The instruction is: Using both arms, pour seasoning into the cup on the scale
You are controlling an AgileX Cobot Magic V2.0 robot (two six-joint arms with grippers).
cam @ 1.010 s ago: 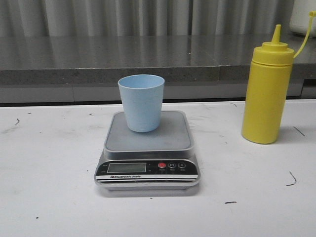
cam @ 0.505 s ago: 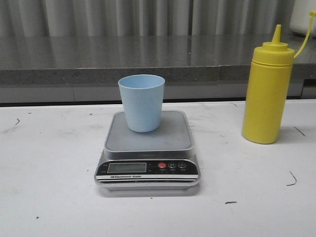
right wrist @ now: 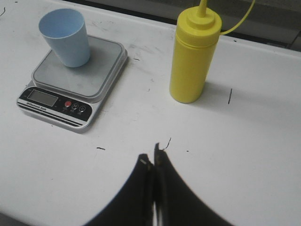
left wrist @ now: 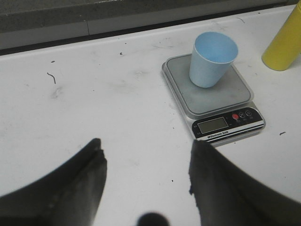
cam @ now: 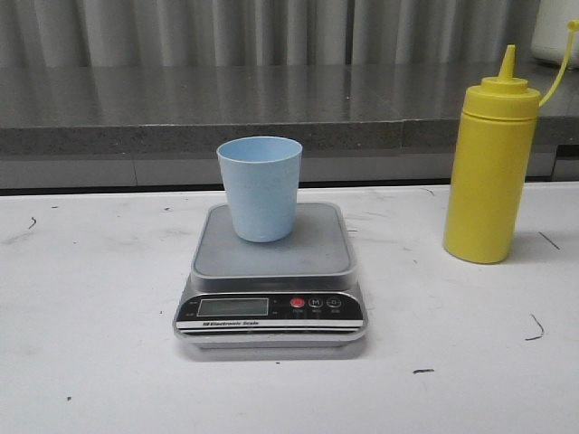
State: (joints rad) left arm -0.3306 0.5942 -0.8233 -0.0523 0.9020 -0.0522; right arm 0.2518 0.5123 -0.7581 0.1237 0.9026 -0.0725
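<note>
The pale blue cup (cam: pixel 260 187) stands upright and empty on the steel platform of the scale (cam: pixel 270 271) at the table's middle. It also shows as cup (left wrist: pixel 211 58) on scale (left wrist: pixel 221 101), and as cup (right wrist: pixel 66 36) on scale (right wrist: pixel 70 89). The yellow seasoning bottle (cam: pixel 489 167) stands upright to the right of the scale, capped, also seen as bottle (right wrist: pixel 193 56) and bottle (left wrist: pixel 283 40). My left gripper (left wrist: pixel 146 148) is open over bare table, short of the scale. My right gripper (right wrist: pixel 152 157) is shut on nothing, short of the bottle. Neither arm shows in the front view.
A grey stone ledge (cam: pixel 226 108) runs along the back of the white table (cam: pixel 81 298). A white container (cam: pixel 556 32) stands on the ledge behind the bottle. Small dark marks dot the tabletop.
</note>
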